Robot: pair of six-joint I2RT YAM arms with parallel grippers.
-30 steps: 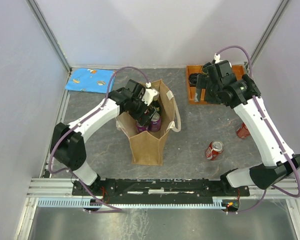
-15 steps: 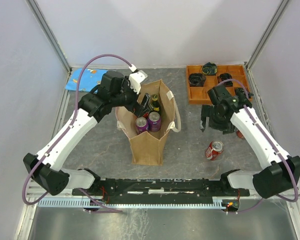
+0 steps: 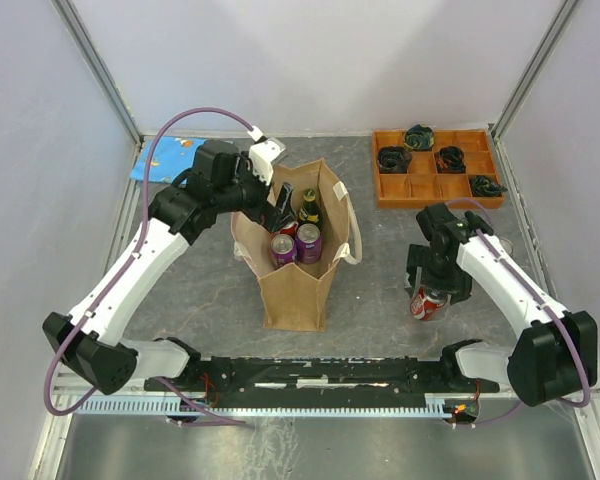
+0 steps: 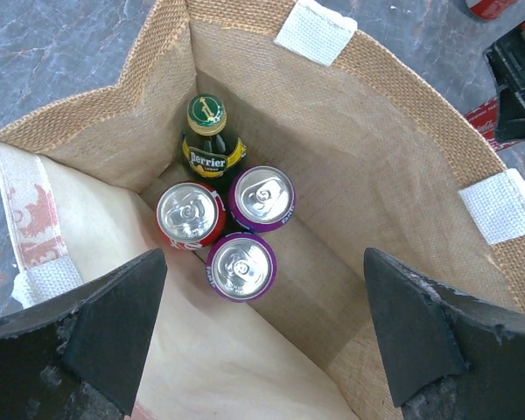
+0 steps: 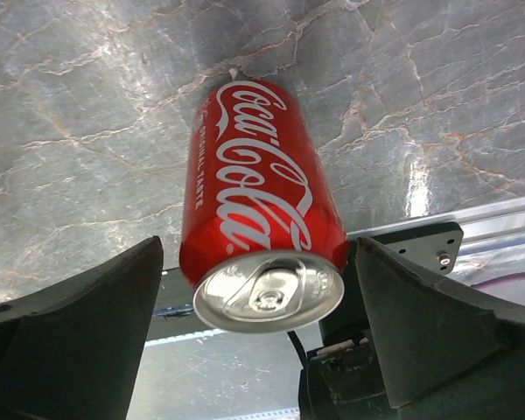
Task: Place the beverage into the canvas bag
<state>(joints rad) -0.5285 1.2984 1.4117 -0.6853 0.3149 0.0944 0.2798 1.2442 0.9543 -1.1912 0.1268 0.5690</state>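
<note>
Left gripper (image 4: 262, 262): jaws fully spread, holding nothing, poised over the open mouth of the canvas bag (image 4: 394, 157). Below and between its fingers stand a Perrier bottle (image 4: 210, 140), a red can (image 4: 190, 214) and two purple cans (image 4: 261, 196).

Right gripper (image 5: 258, 254): jaws fully spread, nothing gripped. The Coca-Cola can (image 5: 254, 201) stands upright on the table (image 5: 87, 105) in the gap between the fingers, its top end toward the wrist, touching neither finger as far as can be seen.

Assessment: the can is thin-walled, smooth and apt to roll or slip. Whether it is full cannot be told. Best hold is across the mid-body, one finger on each flank, with moderate pressure to avoid denting.
</note>
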